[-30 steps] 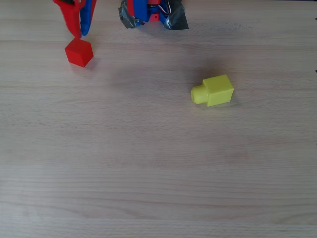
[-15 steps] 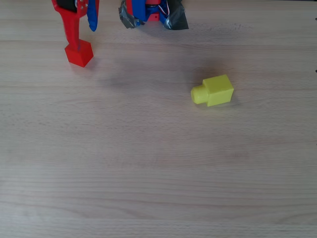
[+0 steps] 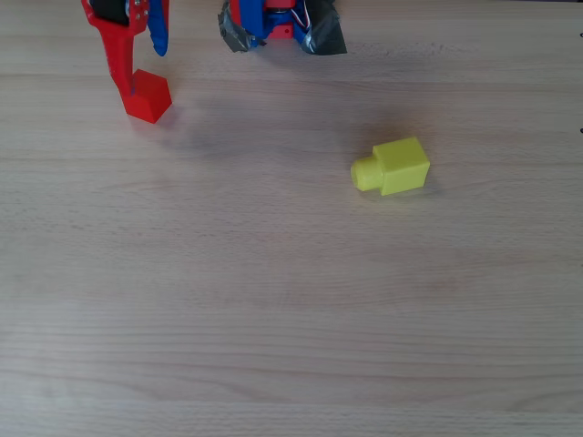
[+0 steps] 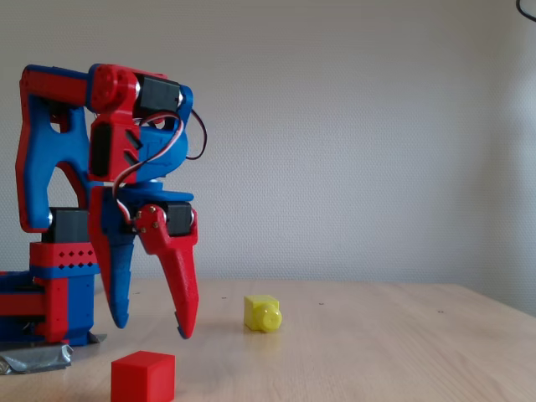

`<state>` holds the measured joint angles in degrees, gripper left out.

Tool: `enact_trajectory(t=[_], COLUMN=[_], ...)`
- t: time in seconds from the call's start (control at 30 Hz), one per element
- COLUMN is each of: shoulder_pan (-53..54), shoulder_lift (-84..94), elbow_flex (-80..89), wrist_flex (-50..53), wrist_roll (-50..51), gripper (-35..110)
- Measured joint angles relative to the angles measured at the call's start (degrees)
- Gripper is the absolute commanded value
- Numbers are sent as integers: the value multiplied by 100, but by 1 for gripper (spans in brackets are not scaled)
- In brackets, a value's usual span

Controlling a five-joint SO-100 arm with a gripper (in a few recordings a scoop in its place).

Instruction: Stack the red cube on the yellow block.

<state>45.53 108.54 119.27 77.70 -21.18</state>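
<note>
Fixed view shows the hand [image 4: 151, 327] open above the red cube [image 4: 143, 377]; overhead suggests contact.

Gripper [image 3: 138, 59] now shifted left in the overhead view, red finger [image 3: 118, 56] overlapping the red cube's [image 3: 148, 96] left edge, jaws wider apart.

Pale wood-grain table [image 4: 402, 335], plain grey-white wall [image 4: 360, 126] behind, soft even light.
</note>
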Motion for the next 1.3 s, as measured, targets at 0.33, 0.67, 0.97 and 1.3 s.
enact_trajectory(t=[0.33, 0.67, 0.97, 1.3], shoulder_pan=[325, 615, 536, -650], shoulder_lift=[-369, -527, -580, -325], elbow_flex=[62, 571, 773, 299], wrist_flex=[-237, -650, -1116, -765], wrist_roll=[-519, -817, -536, 782], gripper=[29, 29, 14, 10])
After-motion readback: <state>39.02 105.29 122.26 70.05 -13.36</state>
